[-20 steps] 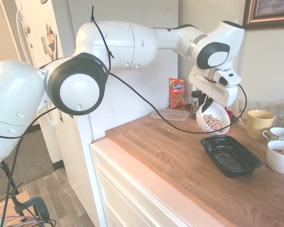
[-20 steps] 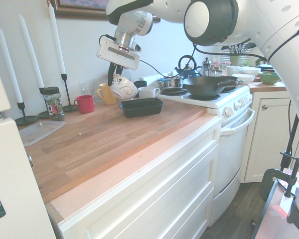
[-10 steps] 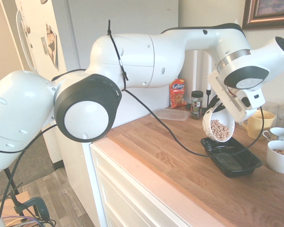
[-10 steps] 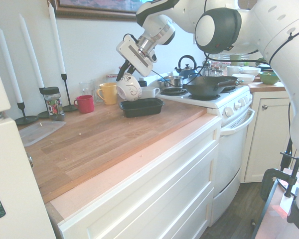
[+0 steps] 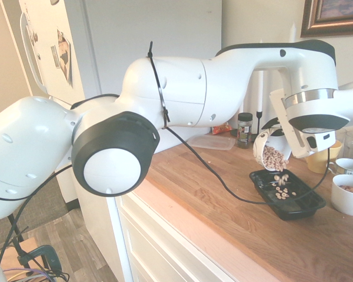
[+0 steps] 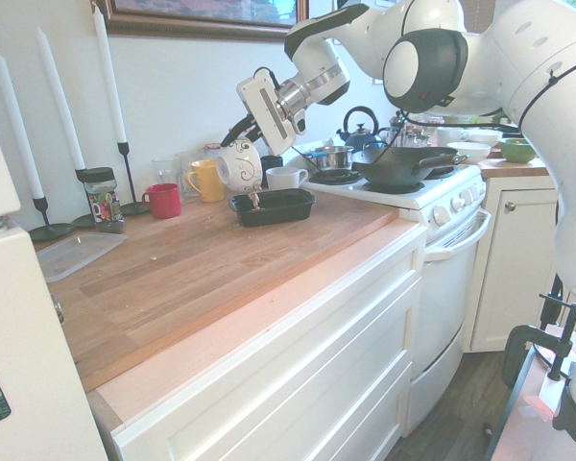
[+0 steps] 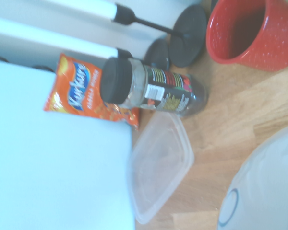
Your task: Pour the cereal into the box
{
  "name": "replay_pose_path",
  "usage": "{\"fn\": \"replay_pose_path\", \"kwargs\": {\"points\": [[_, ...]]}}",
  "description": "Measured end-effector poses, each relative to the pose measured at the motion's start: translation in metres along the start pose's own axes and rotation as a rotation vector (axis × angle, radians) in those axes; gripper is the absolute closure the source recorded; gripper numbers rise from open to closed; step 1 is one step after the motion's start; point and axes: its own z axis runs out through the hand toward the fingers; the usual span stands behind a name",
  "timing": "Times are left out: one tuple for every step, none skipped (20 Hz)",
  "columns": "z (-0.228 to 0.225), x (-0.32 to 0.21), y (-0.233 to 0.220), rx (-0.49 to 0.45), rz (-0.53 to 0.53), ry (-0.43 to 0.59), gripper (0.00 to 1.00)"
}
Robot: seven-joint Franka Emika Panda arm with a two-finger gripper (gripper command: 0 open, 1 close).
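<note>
My gripper [image 6: 240,132] is shut on the rim of a white patterned bowl [image 5: 265,147] [image 6: 238,166], which is tipped steeply over the near end of the box [image 5: 294,202] [image 6: 278,206], a shallow black tray on the wooden counter. Tan ring-shaped cereal [image 5: 275,158] is spilling from the bowl's mouth, and several pieces lie in the box below. In the exterior view from the fridge side, the fingers are visible at the bowl's rim. The bowl's pale wall [image 7: 266,184] fills one corner of the wrist view.
Behind the box stand a yellow mug [image 5: 320,155] [image 6: 206,181], white cups [image 5: 348,197] and a red mug [image 6: 163,200] [image 7: 247,31]. A spice jar [image 6: 101,200] [image 7: 151,91], clear container [image 6: 77,252] [image 7: 161,167], snack bag [image 7: 84,88] and candles [image 6: 115,96] line the wall. The stove with a wok [image 6: 398,165] adjoins the counter.
The arm has swung the bowl over the box and tipped it further. Cereal that stayed inside the bowl before now falls into the box.
</note>
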Motion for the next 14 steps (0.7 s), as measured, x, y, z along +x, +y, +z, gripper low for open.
{"fn": "replay_pose_path", "kwargs": {"points": [[-0.001, 0.004, 0.004, 0.014, 0.01, -0.01, 1.0], [0.0, 0.007, 0.008, 0.028, 0.019, -0.025, 1.0], [0.001, 0.011, 0.012, 0.042, 0.024, -0.037, 1.0], [0.001, 0.014, 0.015, 0.056, 0.028, -0.047, 1.0], [0.003, 0.017, 0.018, 0.066, 0.033, -0.054, 1.0], [0.004, 0.019, 0.021, 0.074, 0.037, -0.06, 1.0], [0.005, 0.022, 0.023, 0.081, 0.041, -0.064, 1.0], [0.004, 0.024, 0.025, 0.089, 0.045, -0.067, 1.0], [0.003, 0.026, 0.028, 0.096, 0.043, -0.069, 1.0], [0.001, 0.028, 0.031, 0.101, 0.037, -0.069, 1.0], [-0.001, 0.03, 0.034, 0.111, 0.021, -0.069, 1.0], [-0.003, 0.032, 0.037, 0.125, 0.004, -0.072, 1.0], [-0.005, 0.034, 0.04, 0.137, -0.009, -0.075, 1.0], [-0.006, 0.035, 0.042, 0.147, -0.019, -0.076, 1.0]]}}
